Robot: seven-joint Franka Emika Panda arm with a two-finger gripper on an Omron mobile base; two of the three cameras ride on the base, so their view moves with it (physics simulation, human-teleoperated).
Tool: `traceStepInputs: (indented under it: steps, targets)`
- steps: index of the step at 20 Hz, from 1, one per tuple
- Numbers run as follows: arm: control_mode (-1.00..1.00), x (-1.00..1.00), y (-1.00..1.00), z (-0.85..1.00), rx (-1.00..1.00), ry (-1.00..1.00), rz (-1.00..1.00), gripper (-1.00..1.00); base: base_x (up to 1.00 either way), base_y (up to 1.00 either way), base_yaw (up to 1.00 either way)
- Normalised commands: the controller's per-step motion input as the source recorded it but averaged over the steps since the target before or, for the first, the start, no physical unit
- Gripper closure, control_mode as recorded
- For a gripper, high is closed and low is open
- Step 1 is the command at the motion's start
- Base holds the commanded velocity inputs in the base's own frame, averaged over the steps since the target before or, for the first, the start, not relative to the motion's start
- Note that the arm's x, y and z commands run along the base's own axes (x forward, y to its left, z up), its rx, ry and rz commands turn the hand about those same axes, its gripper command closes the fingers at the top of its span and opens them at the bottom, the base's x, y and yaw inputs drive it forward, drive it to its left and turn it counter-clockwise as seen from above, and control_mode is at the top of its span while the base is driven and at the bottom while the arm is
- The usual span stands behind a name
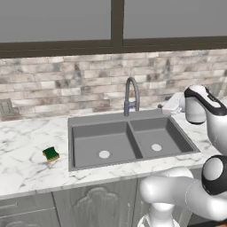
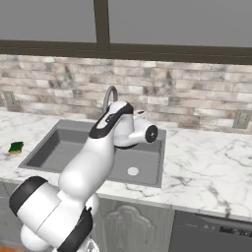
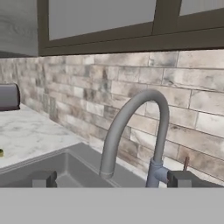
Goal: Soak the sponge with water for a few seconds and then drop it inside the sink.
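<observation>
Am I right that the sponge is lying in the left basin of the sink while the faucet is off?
Not quite: the sponge lies on the counter left of the sink, outside both basins, as the left base view shows. The faucet is indeed off.

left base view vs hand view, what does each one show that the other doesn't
Left base view alone: both basins of the sink with their round drains, the sponge lying on the counter left of the sink, a wall outlet, and the cabinet fronts below. Hand view alone: the gripper with its jaws wide apart and nothing between them, and a dark cylinder at the left edge. Both: the faucet, with no water running, the brick wall, the window frame, the marble counter.
</observation>
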Motion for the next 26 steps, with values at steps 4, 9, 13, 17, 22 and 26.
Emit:
traceStepInputs:
  steps: [4, 9, 13, 17, 22, 26]
  targets:
    - [-1.0, 0.19, 0.1, -0.18, 0.0, 0.0, 0.0, -1.0, 0.0, 0.0, 0.0]
    - [-1.0, 0.33, 0.04, -0.14, 0.03, 0.0, 0.0, -1.0, 0.0, 0.0, 0.0]
    - [-1.0, 0.29, 0.0, -0.02, 0.05, 0.0, 0.0, -1.0, 0.0, 0.0, 0.0]
    - [-1.0, 0.18, 0.0, 0.0, 0.03, 0.0, 0.0, -1.0, 0.0, 0.0, 0.0]
    - [-1.0, 0.11, 0.0, 0.0, 0.0, 0.0, 0.0, -1.0, 0.0, 0.0, 0.0]
    - [-1.0, 0.12, 0.0, 0.0, 0.0, 0.0, 0.0, -1.0, 0.0, 0.0, 0.0]
